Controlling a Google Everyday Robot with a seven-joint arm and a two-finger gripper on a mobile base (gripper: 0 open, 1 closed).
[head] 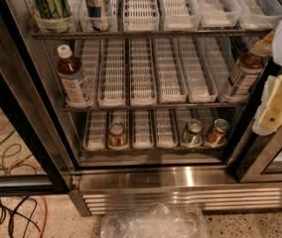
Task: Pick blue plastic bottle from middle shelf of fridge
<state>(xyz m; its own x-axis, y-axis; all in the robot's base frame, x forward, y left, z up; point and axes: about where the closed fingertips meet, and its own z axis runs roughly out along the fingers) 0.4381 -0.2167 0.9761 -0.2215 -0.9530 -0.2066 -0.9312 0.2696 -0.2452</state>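
Right end, middle shelf (146,105): gripper (267,45) just above blue plastic bottle (241,79).

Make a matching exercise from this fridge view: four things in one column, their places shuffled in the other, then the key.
Things
1. white-capped bottle
2. green bottle
3. plastic bag
4. gripper

Places
A. on the floor, in front of the grille
B. far right of the view
C. upper shelf, left lane
D. middle shelf, left lane

Pairs: 1-D, 2-C, 3-A, 4-B
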